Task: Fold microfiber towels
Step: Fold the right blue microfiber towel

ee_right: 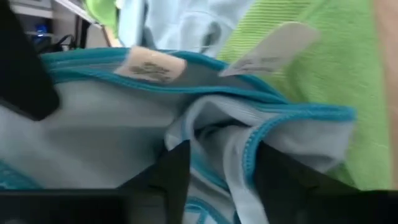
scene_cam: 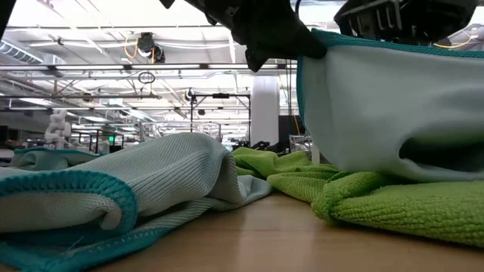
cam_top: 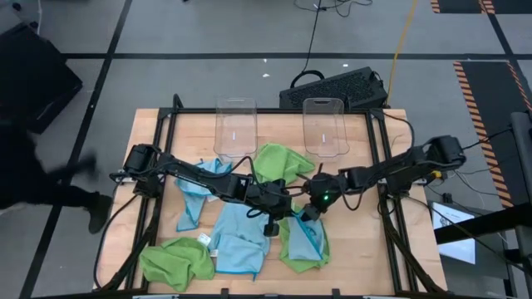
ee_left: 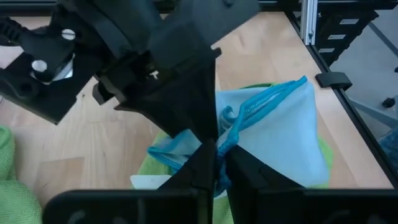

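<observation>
Left claw: yours is clamped on the light blue towel's edge, near the desk's centre.
Right claw: fingers closing on the same towel's teal hem, just beside the left claw.
Light blue towel: lifted by the left claw, hanging over a lime green towel.
Other towels: green and blue ones scattered left.

Green towels and blue towels lie scattered on a wooden counter, two clear bins at its far edge.
</observation>
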